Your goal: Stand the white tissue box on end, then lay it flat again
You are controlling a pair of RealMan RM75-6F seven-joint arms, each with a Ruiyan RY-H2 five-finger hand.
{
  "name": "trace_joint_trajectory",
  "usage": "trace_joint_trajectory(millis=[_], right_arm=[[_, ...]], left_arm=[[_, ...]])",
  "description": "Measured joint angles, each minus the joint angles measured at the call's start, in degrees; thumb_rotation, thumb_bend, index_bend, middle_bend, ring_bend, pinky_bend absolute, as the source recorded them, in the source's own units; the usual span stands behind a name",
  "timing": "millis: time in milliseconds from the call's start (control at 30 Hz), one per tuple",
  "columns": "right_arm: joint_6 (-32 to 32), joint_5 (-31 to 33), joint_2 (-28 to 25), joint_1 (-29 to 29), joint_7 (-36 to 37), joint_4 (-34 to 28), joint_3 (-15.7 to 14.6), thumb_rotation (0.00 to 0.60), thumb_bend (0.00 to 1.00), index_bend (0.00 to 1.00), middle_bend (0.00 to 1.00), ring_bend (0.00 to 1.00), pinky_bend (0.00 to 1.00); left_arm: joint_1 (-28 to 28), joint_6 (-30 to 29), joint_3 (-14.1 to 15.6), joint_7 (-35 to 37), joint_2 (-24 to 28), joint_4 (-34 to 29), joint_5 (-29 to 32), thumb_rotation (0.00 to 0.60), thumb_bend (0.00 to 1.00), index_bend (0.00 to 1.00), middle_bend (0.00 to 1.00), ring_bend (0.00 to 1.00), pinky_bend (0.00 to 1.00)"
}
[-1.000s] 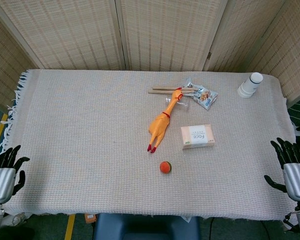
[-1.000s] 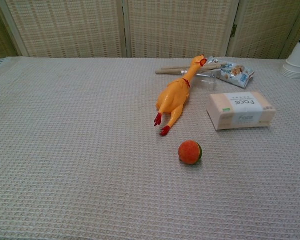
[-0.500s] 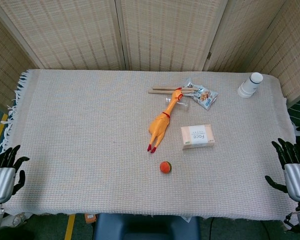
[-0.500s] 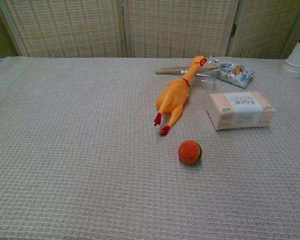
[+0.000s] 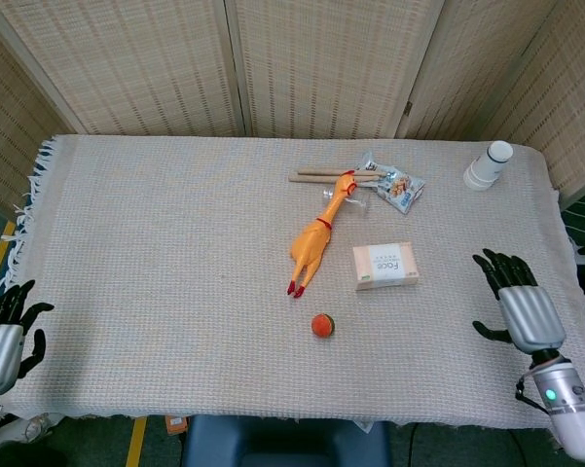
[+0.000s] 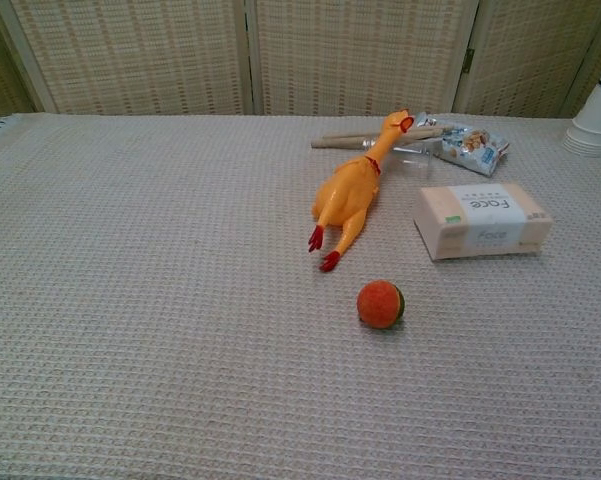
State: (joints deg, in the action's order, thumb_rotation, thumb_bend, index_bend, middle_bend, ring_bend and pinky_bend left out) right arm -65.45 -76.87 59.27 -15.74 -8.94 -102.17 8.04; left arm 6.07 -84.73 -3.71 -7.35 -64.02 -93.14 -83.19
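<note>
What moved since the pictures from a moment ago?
The right hand came in over the table edge, leftward toward the tissue box, fingers spread, holding nothing. The left hand barely moved. The box still lies flat, and the rubber chicken and the ball stayed put.

Bare cloth lies between the right hand (image 5: 521, 306) and the flat white tissue box (image 5: 385, 266). The box's other sides are crowded by a rubber chicken (image 5: 316, 238) just beside it, an orange ball (image 5: 321, 325) near its front corner, and a snack packet (image 5: 399, 187) behind.
</note>
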Motion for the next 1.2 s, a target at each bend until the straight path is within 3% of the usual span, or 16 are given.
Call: trace_joint_trajectory(millis=[100, 200, 400, 600, 967, 1100, 1200], right_arm=[[10.33, 8.44, 1.08, -7.74, -5.39, -0.53, 1.81, 0.600, 0.15, 0.00, 0.00, 0.00, 0.00], [16.82, 19.17, 3.22, -15.90, -12.18, -0.13, 2.93, 0.600, 0.15, 0.00, 0.00, 0.00, 0.00], [18.90, 40.36, 9.46, -30.83, -25.12, 2.36, 3.60, 0.600, 0.15, 0.00, 0.00, 0.00, 0.00], [18.66, 54.00, 16.70, -41.39, -32.41, 8.29, 2.55, 0.600, 0.15, 0.00, 0.00, 0.00, 0.00], [18.79, 58.24, 21.15, -44.42, -32.94, 14.70, -1.84, 0.600, 0.15, 0.01, 0.04, 0.00, 0.00], [19.16, 58.43, 21.77, -44.69, -32.42, 16.14, -2.67, 0.600, 0.15, 0.07, 0.10, 0.00, 0.00], [19.29, 58.23, 22.54, -44.76, -32.11, 17.39, -3.42, 0.600, 0.15, 0.17, 0.18, 0.02, 0.00]], left_arm=[[-0.31, -0.56, -0.17, 0.69, 0.64, -0.04, 0.09, 0.600, 0.62, 0.31, 0.00, 0.00, 0.11], [-0.70, -1.17, -0.37, 1.34, 1.19, -0.09, 0.36, 0.600, 0.62, 0.31, 0.00, 0.00, 0.11], [-1.57, -2.37, -1.32, 3.64, 2.36, -0.41, 1.92, 0.600, 0.62, 0.31, 0.00, 0.00, 0.11], [-1.98, -2.86, -1.73, 5.01, 3.21, -0.37, 2.06, 0.600, 0.62, 0.31, 0.00, 0.00, 0.11], [-2.11, -2.88, -1.84, 5.79, 3.62, -0.81, 1.99, 0.600, 0.62, 0.31, 0.00, 0.00, 0.11], [-2.11, -2.92, -1.80, 5.33, 3.59, -1.10, 1.83, 0.600, 0.62, 0.31, 0.00, 0.00, 0.11], [-2.05, -2.68, -1.81, 5.13, 3.53, -1.10, 2.03, 0.600, 0.62, 0.31, 0.00, 0.00, 0.11]])
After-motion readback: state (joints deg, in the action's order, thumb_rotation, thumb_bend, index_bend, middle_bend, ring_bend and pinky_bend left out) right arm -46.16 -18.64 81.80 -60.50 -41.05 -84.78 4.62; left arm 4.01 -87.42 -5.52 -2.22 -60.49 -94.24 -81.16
